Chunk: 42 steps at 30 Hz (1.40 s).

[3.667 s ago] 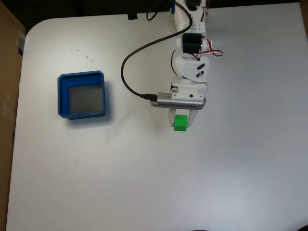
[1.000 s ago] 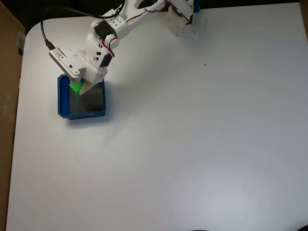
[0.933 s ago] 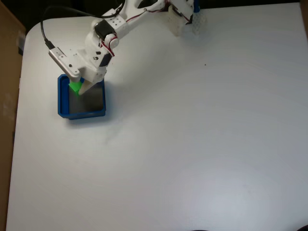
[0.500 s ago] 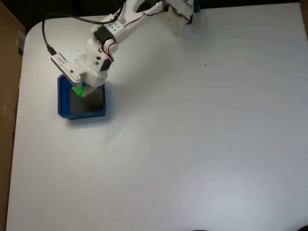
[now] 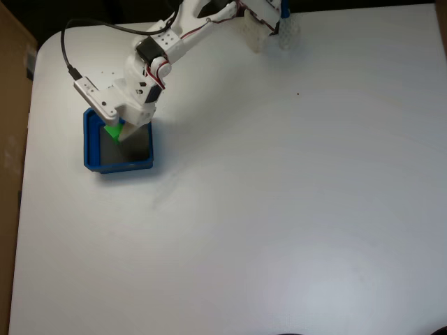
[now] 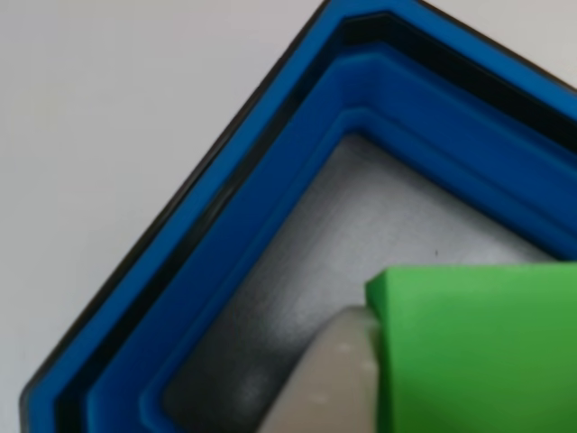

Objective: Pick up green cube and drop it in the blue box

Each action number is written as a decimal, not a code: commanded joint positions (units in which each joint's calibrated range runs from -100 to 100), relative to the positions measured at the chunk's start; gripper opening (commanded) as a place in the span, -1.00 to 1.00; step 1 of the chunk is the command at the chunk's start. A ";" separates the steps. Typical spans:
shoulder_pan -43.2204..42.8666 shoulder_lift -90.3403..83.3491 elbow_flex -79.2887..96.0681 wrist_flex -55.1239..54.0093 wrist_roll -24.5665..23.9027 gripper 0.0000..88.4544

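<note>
In the fixed view the blue box (image 5: 91, 148) sits at the table's left side. The white arm reaches down-left from the top edge. Its gripper (image 5: 116, 132) hangs over the box's upper left part, shut on the green cube (image 5: 112, 130). The cube is tilted and held above the grey floor. In the other view the green cube (image 6: 478, 347) fills the lower right, with one pale finger (image 6: 325, 383) pressed against its left face. Below them lie the blue box's stepped walls (image 6: 270, 230) and grey floor. The second finger is hidden.
A black cable (image 5: 66, 49) loops from the arm's camera block toward the table's top edge. The arm's base (image 5: 269, 17) stands at the top middle. A brown surface (image 5: 10, 105) borders the table on the left. White tabletop spreads right of and below the box.
The gripper carried the green cube from the table's middle leftward to the box. Over the last second it shifted slightly down and right above the box floor, still holding the cube.
</note>
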 commanded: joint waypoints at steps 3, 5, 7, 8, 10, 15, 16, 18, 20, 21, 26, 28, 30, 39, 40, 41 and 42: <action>0.53 -1.05 -3.27 -0.82 -0.15 -0.72; 0.53 -1.05 -3.27 -0.82 -0.15 -0.66; 0.53 -1.13 -3.27 -0.82 -0.15 -0.62; 0.53 -1.22 -3.27 -0.82 -0.15 -0.61; 0.53 -1.22 -3.27 -0.82 -0.15 -0.61; 0.60 -1.72 -3.18 -0.82 -0.15 -0.61; 0.67 -1.80 -3.18 -0.82 -0.15 -0.61; 0.67 -1.88 -3.18 -0.82 -0.15 -0.61; 0.67 -2.30 -3.18 -0.82 0.05 -0.61; 0.67 -2.89 -2.91 -0.82 0.00 -0.61; 0.53 -8.49 -1.37 -0.82 0.10 -0.61; 0.53 -10.83 -1.28 -0.82 -0.05 -0.61; 0.60 -12.83 -1.28 -0.74 -0.10 -0.61; 0.75 -20.02 2.51 -0.65 0.05 -0.61; 0.75 -21.44 3.87 -0.65 0.05 -0.61; 0.67 -22.95 5.58 -0.65 0.10 -0.61; 0.60 -24.70 7.48 -0.65 0.10 -0.61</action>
